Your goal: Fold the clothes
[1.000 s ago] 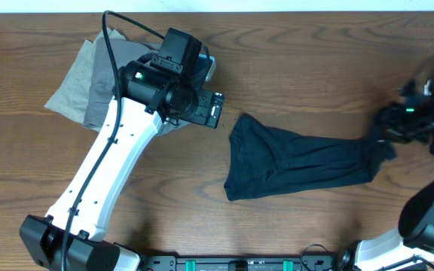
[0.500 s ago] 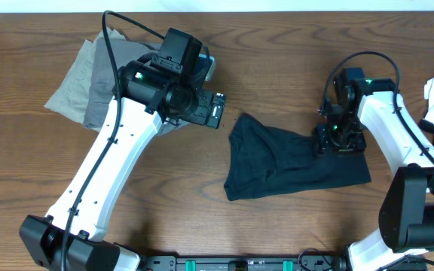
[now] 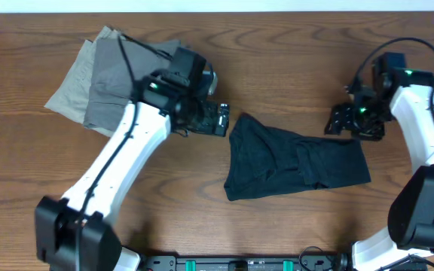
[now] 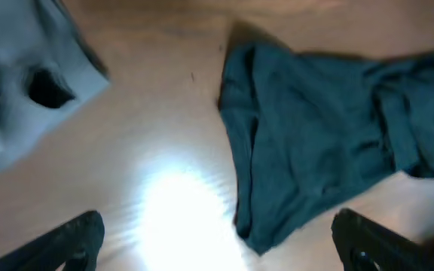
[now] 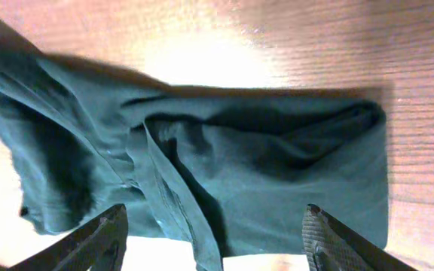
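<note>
1. Noted grey piece (image 3: 108,86) and khaki piece (image 3: 68,92) overlapping at the far left of the table (image 3: 277,45), well apart from the work.
2. Found left hand (image 3: 218,120) spread wide and empty, just beside the black garment (image 3: 292,159).
3. Found black garment mid-table, doubled over, wrinkled.
4. Found right hand (image 3: 350,120) parted, holding nothing, near the garment's right end.
5. Judged the next fold best done thus: pinched through all layers at one end, lifted low, carried across, edges aligned, released flat.
</note>
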Available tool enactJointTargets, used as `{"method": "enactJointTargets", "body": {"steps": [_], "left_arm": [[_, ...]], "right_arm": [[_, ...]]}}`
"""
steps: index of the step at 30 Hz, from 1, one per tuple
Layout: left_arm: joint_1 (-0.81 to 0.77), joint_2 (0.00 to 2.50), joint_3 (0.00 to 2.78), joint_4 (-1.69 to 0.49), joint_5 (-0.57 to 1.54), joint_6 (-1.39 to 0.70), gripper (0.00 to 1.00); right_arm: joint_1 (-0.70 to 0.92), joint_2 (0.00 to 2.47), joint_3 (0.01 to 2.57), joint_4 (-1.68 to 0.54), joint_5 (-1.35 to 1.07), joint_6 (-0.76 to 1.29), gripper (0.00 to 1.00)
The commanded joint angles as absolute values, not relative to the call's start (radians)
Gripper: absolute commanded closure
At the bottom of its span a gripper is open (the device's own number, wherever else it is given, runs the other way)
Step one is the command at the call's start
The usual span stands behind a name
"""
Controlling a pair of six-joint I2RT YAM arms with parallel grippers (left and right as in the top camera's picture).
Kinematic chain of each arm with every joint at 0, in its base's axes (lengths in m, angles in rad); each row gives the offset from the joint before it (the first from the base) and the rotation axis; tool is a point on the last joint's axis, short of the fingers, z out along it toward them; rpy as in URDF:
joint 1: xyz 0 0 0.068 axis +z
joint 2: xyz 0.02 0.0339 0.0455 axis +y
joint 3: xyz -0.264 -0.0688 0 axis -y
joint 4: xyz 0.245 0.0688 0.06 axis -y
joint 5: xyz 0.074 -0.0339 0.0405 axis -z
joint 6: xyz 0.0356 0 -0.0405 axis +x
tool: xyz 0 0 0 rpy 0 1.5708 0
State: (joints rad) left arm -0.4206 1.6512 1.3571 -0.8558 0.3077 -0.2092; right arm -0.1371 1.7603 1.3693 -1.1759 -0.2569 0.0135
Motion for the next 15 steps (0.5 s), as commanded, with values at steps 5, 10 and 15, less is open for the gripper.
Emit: {"method": "enactJointTargets", "body": {"steps": [5, 10, 15], "left_arm": [[-0.421, 1.773, 1.140, -0.597, 0.590, -0.369, 0.02], [-0.442, 1.878, 1.124, -0.539, 0.600, -0.484, 0.02], [-0.492, 1.984, 1.124, -0.439, 0.707, -0.524, 0.03]], "right_arm": [[-0.163, 1.758, 1.388, -1.168, -0.330, -0.002, 0.29], [-0.163, 1.758, 1.388, -1.150, -0.331, -0.002, 0.30], [-0.163, 1.758, 1.388, -1.143, -0.342, -0.002, 0.30]]}}
